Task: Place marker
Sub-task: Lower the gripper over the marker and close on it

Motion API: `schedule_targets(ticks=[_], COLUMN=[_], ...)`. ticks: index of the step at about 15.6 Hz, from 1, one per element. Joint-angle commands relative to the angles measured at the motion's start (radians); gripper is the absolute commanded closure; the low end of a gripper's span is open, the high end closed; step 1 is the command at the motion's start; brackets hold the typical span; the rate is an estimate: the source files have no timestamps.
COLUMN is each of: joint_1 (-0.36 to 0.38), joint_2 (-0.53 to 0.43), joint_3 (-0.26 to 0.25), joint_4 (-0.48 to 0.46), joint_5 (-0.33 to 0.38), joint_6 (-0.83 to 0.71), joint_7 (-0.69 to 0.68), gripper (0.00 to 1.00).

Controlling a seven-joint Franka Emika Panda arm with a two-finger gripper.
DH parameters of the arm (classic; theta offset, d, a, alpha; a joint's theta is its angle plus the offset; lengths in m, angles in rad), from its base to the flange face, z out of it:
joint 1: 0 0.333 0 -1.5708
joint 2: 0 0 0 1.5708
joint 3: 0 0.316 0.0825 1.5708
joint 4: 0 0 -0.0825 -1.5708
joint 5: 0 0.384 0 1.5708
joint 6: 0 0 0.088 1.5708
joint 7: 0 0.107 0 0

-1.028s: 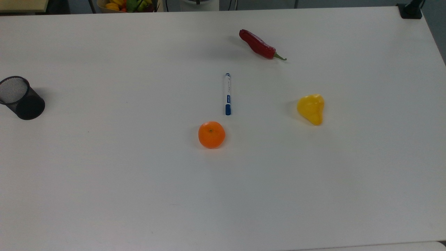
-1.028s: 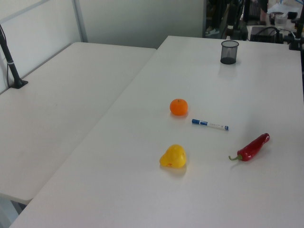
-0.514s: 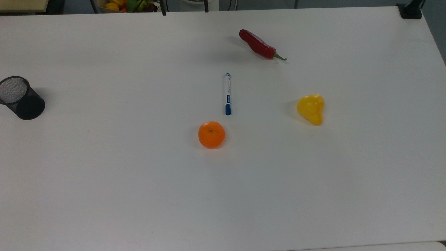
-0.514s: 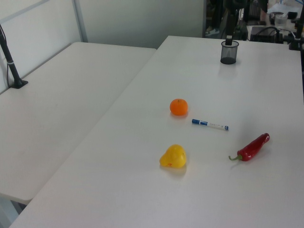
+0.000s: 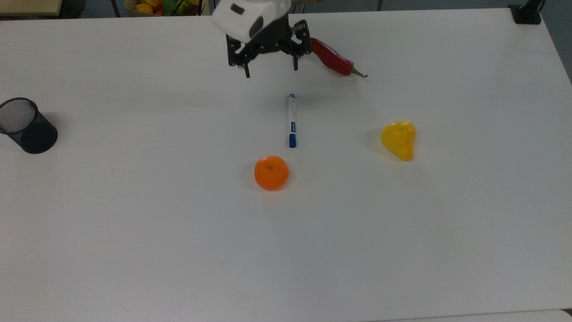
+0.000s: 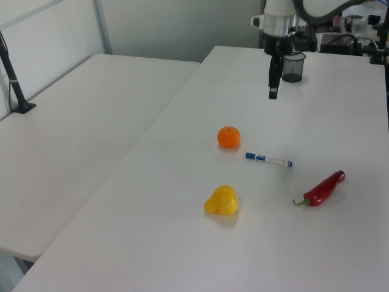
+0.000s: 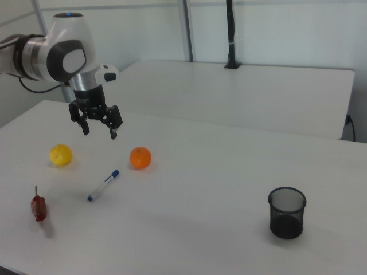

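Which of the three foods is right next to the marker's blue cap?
The orange. It sits just off the capped end of the marker, while the red chili pepper and the yellow pepper lie farther off.

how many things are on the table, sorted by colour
orange: 1, the orange
yellow: 1, the yellow pepper
red: 1, the red chili
black: 1, the mesh cup
white and blue: 1, the marker
total: 5
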Motion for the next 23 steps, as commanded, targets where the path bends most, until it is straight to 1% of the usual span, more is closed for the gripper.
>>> schedule_targets(ticks=[1,6,9,11,12,14,16,19,21,22,23], joint_1=[0.039,0.070,0.084,0.085,0.084,0.082,0.078,0.081,0.079,0.079,0.079], joint_2=[0.027,0.116,0.153,0.170,0.197,0.227,0.233,0.247,0.248,0.250,0.250], joint_3=[-0.004,-0.004,-0.004,-0.004,-0.004,-0.004,-0.004,-0.004,-0.004,-0.004,-0.004], joint_4=[-0.041,-0.043,-0.080,-0.101,-0.101,-0.100,-0.103,-0.116,-0.121,-0.120,-0.121], joint_5=[-0.016,-0.019,-0.051,-0.057,-0.063,-0.068,-0.077,-0.077,-0.077,-0.077,-0.077], joint_6=[0.068,0.142,0.218,0.240,0.249,0.252,0.290,0.300,0.301,0.301,0.301], joint_7=[0.032,0.095,0.104,0.109,0.107,0.107,0.107,0.112,0.124,0.127,0.127], gripper=[0.00,0.00,0.00,0.00,0.00,0.04,0.14,0.27,0.30,0.33,0.41])
